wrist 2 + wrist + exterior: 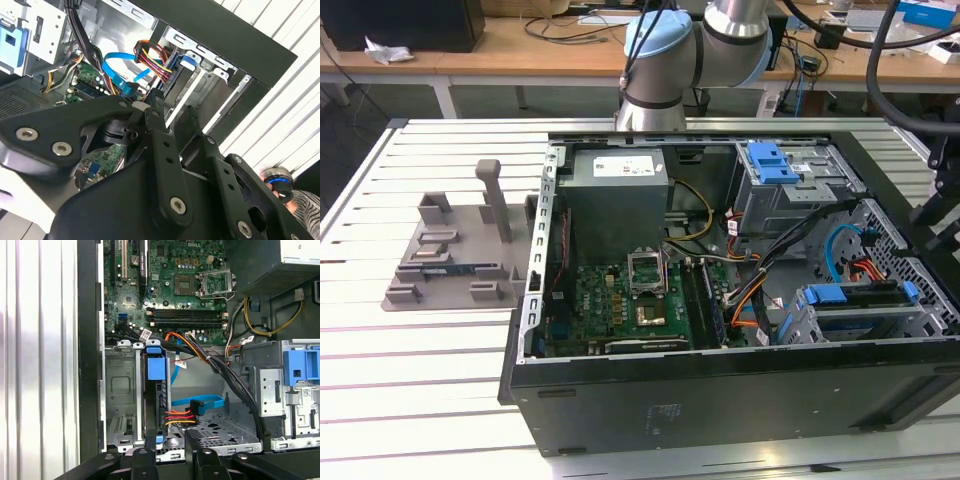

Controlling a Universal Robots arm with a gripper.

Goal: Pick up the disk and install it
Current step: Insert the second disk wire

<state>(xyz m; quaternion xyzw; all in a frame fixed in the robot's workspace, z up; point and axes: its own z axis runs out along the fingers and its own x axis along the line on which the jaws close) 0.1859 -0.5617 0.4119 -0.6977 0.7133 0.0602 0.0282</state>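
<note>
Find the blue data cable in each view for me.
Exterior view: the blue data cable loops between the two drive cages, toward the exterior view's right.
Second wrist view: it curves beside the red-and-yellow wires.
First wrist view: it runs next to those wires.
Shared landmark: the red-and-yellow wires.

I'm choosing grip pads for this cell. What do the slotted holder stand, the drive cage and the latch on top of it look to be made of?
Slotted holder stand: probably plastic, uniform matte grey with blocky moulded shapes.
Drive cage: likely bare sheet metal, pale grey sheen, punched holes.
Latch: seemingly plastic, solid bright blue, smooth.
</note>
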